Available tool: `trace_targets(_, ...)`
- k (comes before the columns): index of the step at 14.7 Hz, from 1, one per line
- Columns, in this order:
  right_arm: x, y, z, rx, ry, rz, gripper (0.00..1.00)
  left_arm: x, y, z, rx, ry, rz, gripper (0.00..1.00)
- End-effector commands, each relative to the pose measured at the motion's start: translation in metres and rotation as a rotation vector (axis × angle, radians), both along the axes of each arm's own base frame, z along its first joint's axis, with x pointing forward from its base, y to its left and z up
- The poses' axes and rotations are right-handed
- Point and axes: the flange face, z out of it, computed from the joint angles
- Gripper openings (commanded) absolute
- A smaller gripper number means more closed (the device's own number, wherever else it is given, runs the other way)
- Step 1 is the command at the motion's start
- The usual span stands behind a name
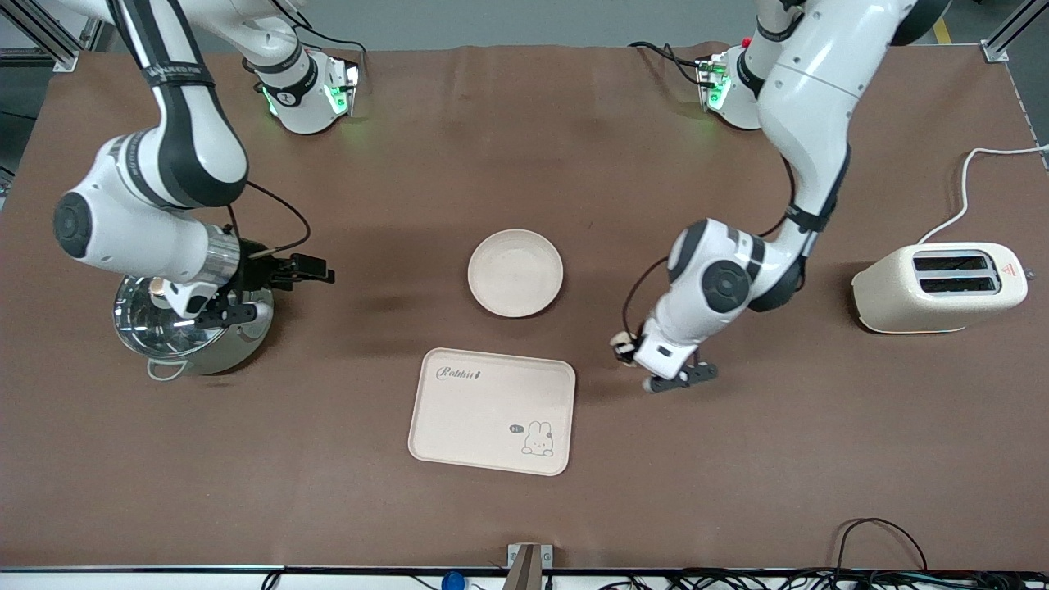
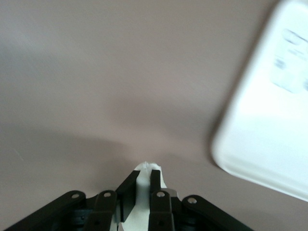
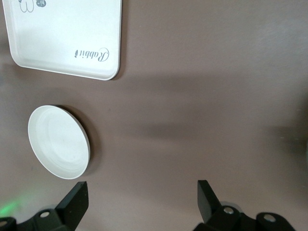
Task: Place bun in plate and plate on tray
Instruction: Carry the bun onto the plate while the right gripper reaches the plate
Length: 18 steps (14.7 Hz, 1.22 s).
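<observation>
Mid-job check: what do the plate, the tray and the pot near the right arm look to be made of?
The plate: matte cream, no glare, likely melamine or plastic; ceramic is possible. The tray: same flat cream finish with printed script and rabbit, probably moulded plastic. The pot: bright mirror-like reflections inside, so polished metal, likely stainless steel.

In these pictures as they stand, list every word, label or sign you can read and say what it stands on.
"Rabbit": script on the tray, in one corner.
Small speech bubble beside the rabbit drawing on the tray: too small to read.
Red triangle sign on top of the toaster: too small to read.
Band lettering on the right arm: not legible.
</observation>
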Motion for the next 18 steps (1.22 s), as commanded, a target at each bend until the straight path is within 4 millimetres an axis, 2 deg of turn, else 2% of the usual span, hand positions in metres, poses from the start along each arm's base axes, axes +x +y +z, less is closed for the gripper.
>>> trace_targets(1, -0.026, 0.022, -0.022, 0.031, 0.004, -0.059, 1.00, -0.054, -0.090, 0.014, 0.003, 0.050, 0.129, 0.00)
trace_targets(2, -0.033, 0.030, -0.031, 0.054, 0.019, -0.106, 1.00, -0.079, -0.126, 0.008, -0.002, 0.066, 0.153, 0.00)
trace_targets(3, -0.042, 0.044, -0.041, 0.070, 0.019, -0.126, 1.00, -0.095, -0.148, 0.001, -0.003, 0.079, 0.169, 0.00)
trace_targets(4, -0.052, 0.059, -0.052, 0.073, 0.004, -0.141, 1.00, -0.108, -0.161, -0.012, -0.001, 0.088, 0.178, 0.04)
trace_targets(5, -0.060, 0.068, -0.061, 0.068, -0.014, -0.156, 1.00, -0.116, -0.169, -0.021, -0.008, 0.087, 0.183, 0.26)
trace_targets(6, -0.067, 0.078, -0.072, 0.069, -0.023, -0.172, 1.00, -0.116, -0.169, -0.028, -0.010, 0.078, 0.174, 0.66)
trace_targets(7, -0.073, 0.090, -0.082, 0.079, -0.020, -0.196, 1.00, -0.117, -0.168, -0.030, 0.000, 0.060, 0.152, 0.99)
trace_targets(8, -0.078, 0.102, -0.092, 0.095, -0.019, -0.233, 1.00, -0.116, -0.169, -0.027, 0.010, 0.040, 0.135, 1.00)
trace_targets(11, -0.105, 0.156, -0.127, 0.080, -0.063, -0.279, 1.00, -0.115, -0.167, -0.023, 0.025, 0.028, 0.106, 1.00)
trace_targets(12, -0.115, 0.169, -0.143, 0.062, -0.074, -0.296, 1.00, -0.109, -0.157, -0.021, 0.064, 0.014, 0.031, 1.00)
trace_targets(13, -0.120, 0.178, -0.155, 0.051, -0.082, -0.319, 1.00, -0.095, -0.138, -0.011, 0.124, 0.010, -0.085, 1.00)
trace_targets(15, -0.130, 0.192, -0.170, 0.040, -0.077, -0.330, 1.00, -0.051, -0.078, 0.034, 0.171, 0.010, -0.211, 1.00)
trace_targets(16, -0.130, 0.192, -0.177, 0.031, -0.076, -0.337, 1.00, -0.030, -0.046, 0.062, 0.176, -0.003, -0.264, 1.00)
trace_targets(18, -0.134, 0.199, -0.183, 0.015, -0.096, -0.326, 0.97, 0.005, 0.023, 0.103, 0.185, -0.029, -0.339, 1.00)
